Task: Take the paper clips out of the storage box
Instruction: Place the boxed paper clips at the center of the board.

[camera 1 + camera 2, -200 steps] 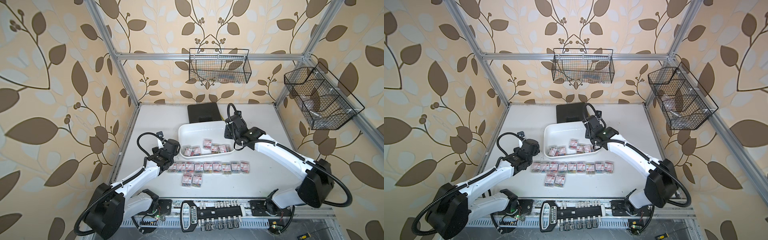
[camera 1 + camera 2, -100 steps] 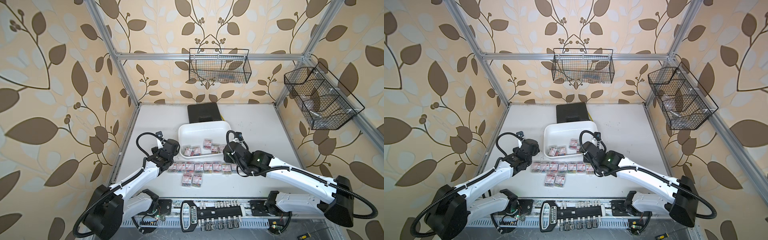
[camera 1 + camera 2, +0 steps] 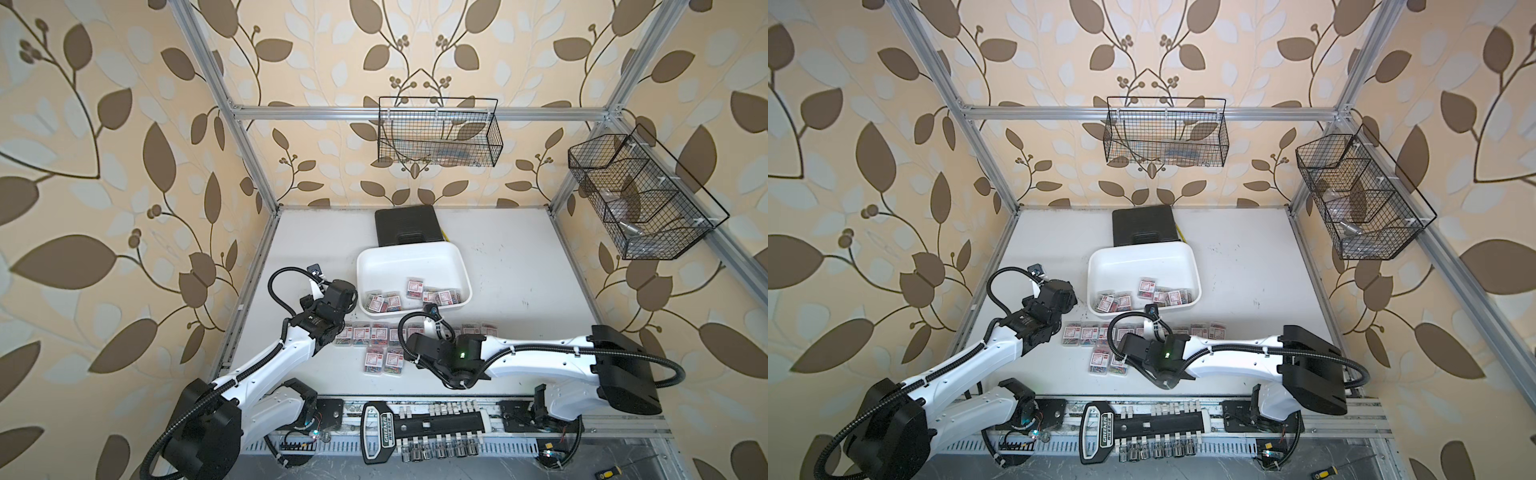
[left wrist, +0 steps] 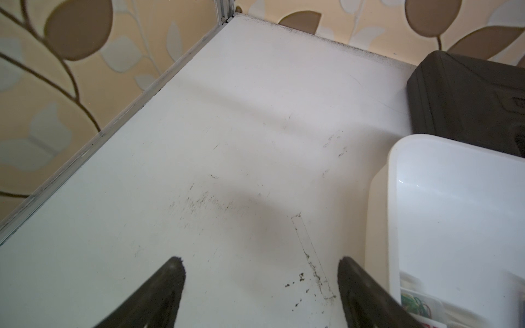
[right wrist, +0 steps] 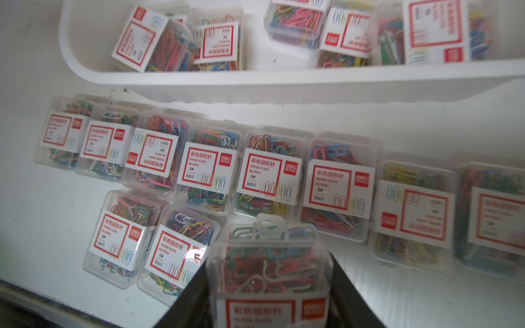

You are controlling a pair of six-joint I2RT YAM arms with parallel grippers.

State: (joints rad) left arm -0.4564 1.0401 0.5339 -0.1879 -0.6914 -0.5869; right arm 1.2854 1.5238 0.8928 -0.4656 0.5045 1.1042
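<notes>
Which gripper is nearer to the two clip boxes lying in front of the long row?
Right. The right gripper, shut on a clip box, hangs just beside that pair. The left gripper stands open over bare table beside the storage box, behind the long row.

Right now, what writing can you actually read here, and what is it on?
"彩色回形针": paper clip box labels
"PAPER CLIPS": same labels
"deli": red corner square on them
"3#": same labels
"100只": same labels
Number line beneath "PAPER CLIPS": blurred.
Logo on black socket rail: too blurred.
</notes>
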